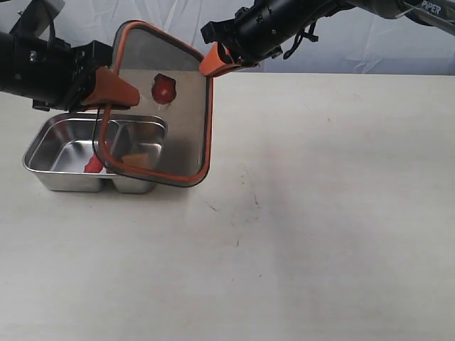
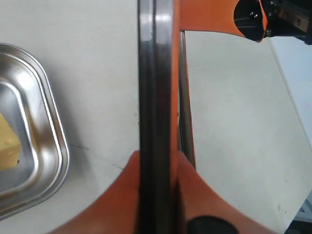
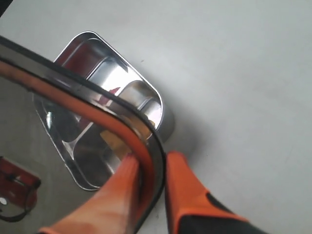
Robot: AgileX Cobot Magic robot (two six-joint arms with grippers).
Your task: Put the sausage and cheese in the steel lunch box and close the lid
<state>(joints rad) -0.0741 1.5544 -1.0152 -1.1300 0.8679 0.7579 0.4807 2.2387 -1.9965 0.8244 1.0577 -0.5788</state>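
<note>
The dark translucent lid (image 1: 181, 128) with an orange rim seal hangs tilted above the steel lunch box (image 1: 62, 180), its red valve (image 1: 163, 87) facing the camera. My left gripper (image 1: 115, 89) is shut on the lid's left edge, and my right gripper (image 1: 217, 60) is shut on its upper right corner. The red sausage (image 1: 93, 165) lies in the left compartment by the divider. The yellow-orange cheese (image 1: 135, 159) shows through the lid in the right compartment. In the left wrist view the lid (image 2: 156, 87) runs edge-on between the fingers (image 2: 122, 195), with the cheese (image 2: 7, 144) in the box (image 2: 53, 146).
The box stands at the left of a pale table (image 1: 320, 227) that stretches wide to the right and front. In the right wrist view the lid rim (image 3: 97, 109) crosses over the box (image 3: 158, 100). A wrinkled white backdrop (image 1: 370, 42) hangs behind.
</note>
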